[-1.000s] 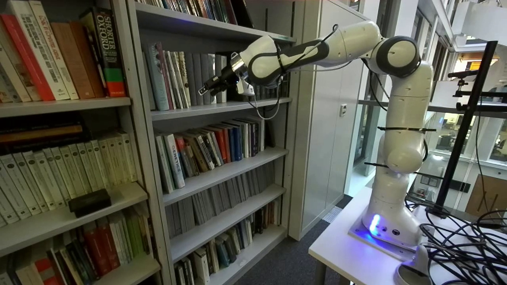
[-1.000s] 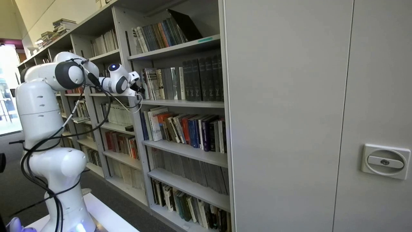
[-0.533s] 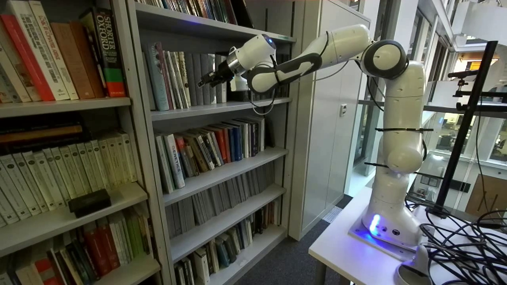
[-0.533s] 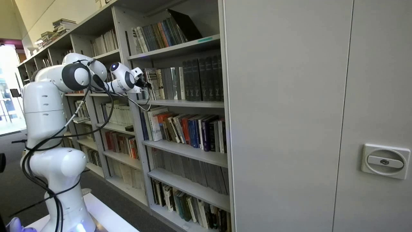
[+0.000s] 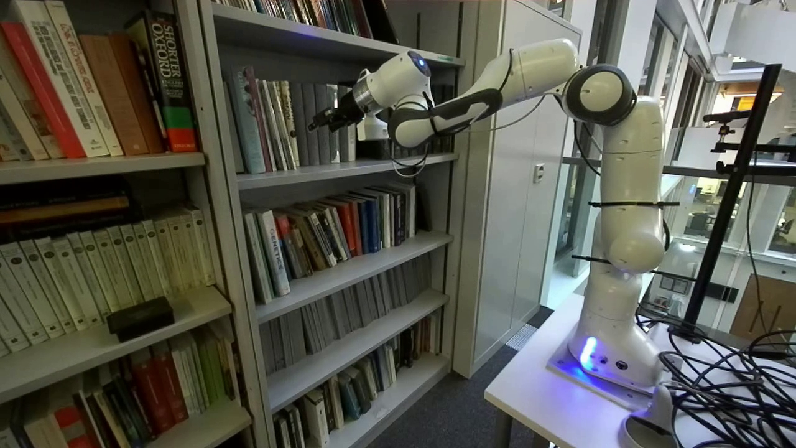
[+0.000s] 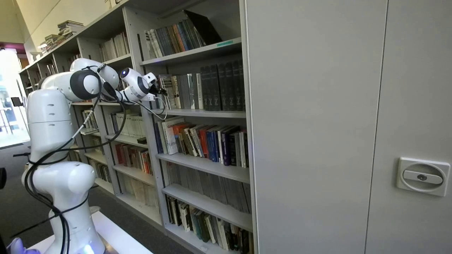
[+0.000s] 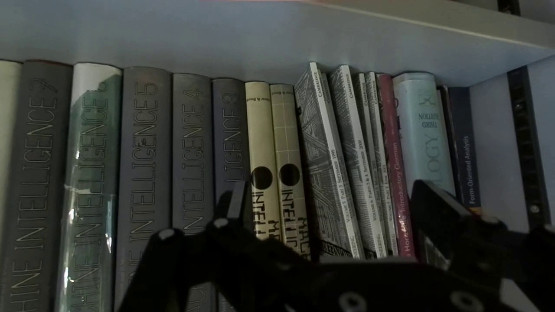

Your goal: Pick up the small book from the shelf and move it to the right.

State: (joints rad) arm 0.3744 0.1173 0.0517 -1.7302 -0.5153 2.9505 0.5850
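The shelf is a grey metal bookcase, also in an exterior view. My gripper is in front of its upper-middle tier, also in an exterior view. In the wrist view my gripper is open and holds nothing. Between its fingers, farther back, stand cream-spined books with black circles, thin leaning pale-spined volumes and a red-spined book. One of the thin pale volumes may be the small book; I cannot tell which. Their lower ends are hidden behind the gripper.
A shelf board runs above the books. Thick grey books stand left of the fingers; a pale blue book is behind the right finger. A slotted upright and a cabinet door bound the bookcase. Cables hang below the wrist.
The arm has reached farther toward the shelf and the gripper is slightly higher. Most of this movement came in the first half second; since then it has barely moved.
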